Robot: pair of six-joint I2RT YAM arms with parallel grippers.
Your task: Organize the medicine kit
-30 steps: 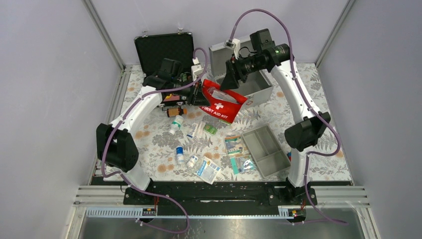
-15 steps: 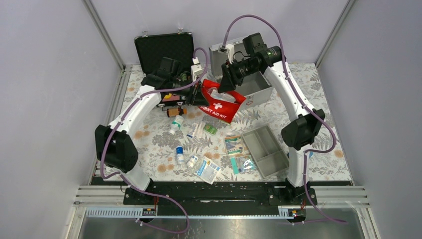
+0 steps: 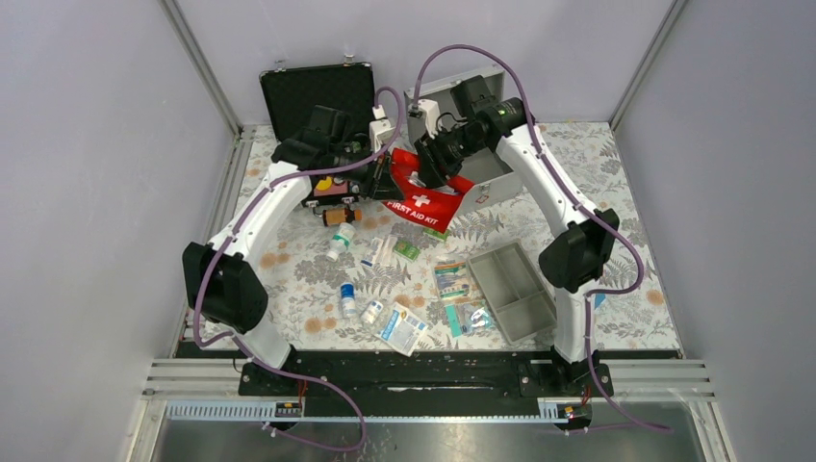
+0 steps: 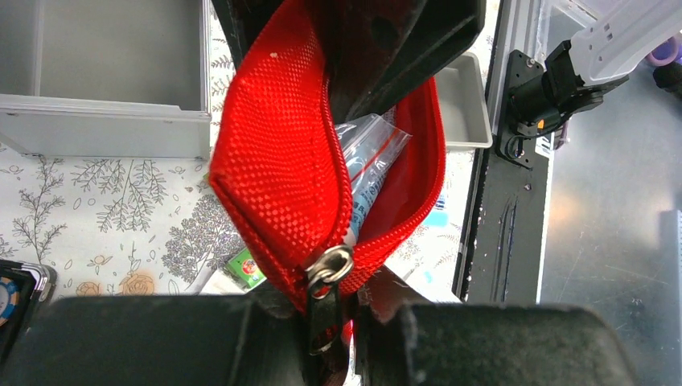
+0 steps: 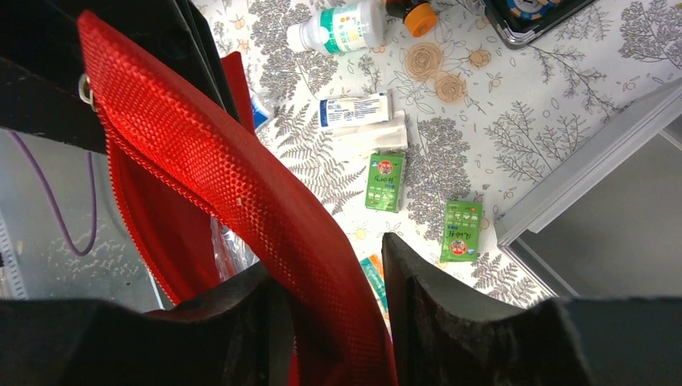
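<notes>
Med kit (image 3: 500, 183) open, nr red pouch (image 3: 423, 207)

Red pouch (image 4: 273, 177): woven cloth, coarse grid weave, matt.
Zip pull (image 4: 328, 269): bright metal, shiny.
Bag inside pouch (image 4: 371, 157): clear plastic film, glossy, crinkled.
Medicine kit box (image 4: 104, 129): grey metal, smooth, dull sheen.
Grey divided tray (image 3: 515, 294): smooth, matt, plastic by look.
Right gripper (image 5: 326, 257), fingers (image 5: 482, 322): black, matt, faintly grainy.
Table cover (image 5: 523, 121): matt floral print.
Green cartons (image 5: 385, 182): printed card, slight gloss.
White bottle (image 5: 338, 28): smooth plastic.
</notes>
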